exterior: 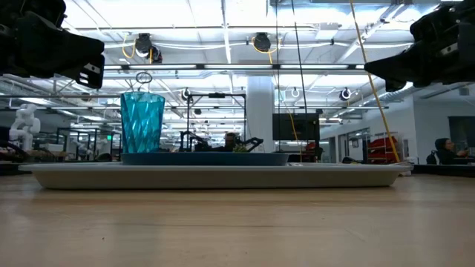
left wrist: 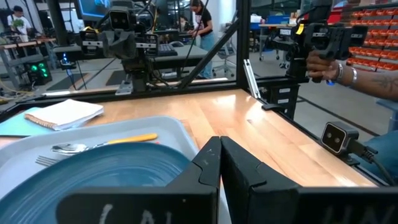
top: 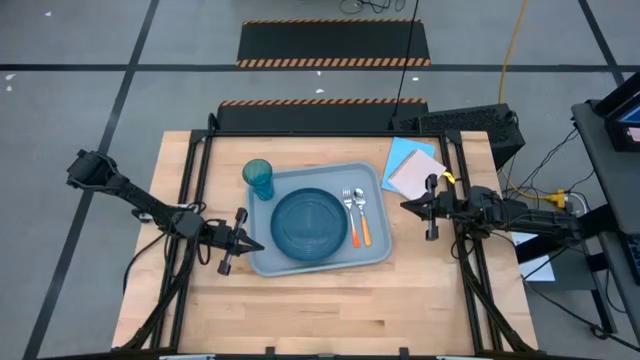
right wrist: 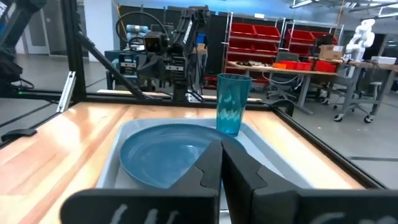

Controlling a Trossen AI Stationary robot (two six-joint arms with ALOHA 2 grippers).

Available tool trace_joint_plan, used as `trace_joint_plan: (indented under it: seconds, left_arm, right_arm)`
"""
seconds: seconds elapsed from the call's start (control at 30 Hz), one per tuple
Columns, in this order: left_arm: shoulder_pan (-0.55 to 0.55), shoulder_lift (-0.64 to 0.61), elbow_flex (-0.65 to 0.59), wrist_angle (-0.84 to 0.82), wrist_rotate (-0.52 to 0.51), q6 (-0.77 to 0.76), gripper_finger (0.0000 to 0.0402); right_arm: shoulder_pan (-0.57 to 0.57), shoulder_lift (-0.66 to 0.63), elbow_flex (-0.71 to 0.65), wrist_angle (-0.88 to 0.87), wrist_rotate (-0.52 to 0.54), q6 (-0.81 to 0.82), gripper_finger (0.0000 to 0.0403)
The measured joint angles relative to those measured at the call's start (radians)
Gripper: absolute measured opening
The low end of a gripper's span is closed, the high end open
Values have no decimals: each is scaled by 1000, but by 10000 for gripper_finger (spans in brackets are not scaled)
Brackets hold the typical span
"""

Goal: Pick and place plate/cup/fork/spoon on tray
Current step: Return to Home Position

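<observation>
Flanking the tray [top: 378, 248], the left gripper [top: 257, 245] and right gripper [top: 404, 205] hold fingers [left wrist: 208, 163] clenched, empty.

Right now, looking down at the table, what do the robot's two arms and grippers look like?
The left arm and right arm are slim, black and jointed, with dark cables alongside. The left gripper and right gripper each have a crossbar carrying two angular black fingers that taper to a point.

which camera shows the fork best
The high view: the whole fork lies on the tray, between the plate and the spoon. The left wrist view shows only its tines past the plate's rim. The low and right wrist views do not show it.
</observation>
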Motion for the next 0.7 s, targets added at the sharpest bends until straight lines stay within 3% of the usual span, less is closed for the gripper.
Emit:
trace_joint_plan:
  seconds: [0.4, 0.7]
  left_arm:
    - [-2, -11, 0, -43, 13, 47, 10]
    - [46, -138, 0, -163, 18, 82, 10]
  right_arm:
    - [3, 0, 0, 2, -45, 40, 0]
    - [3, 0, 0, 3, -45, 37, 0]
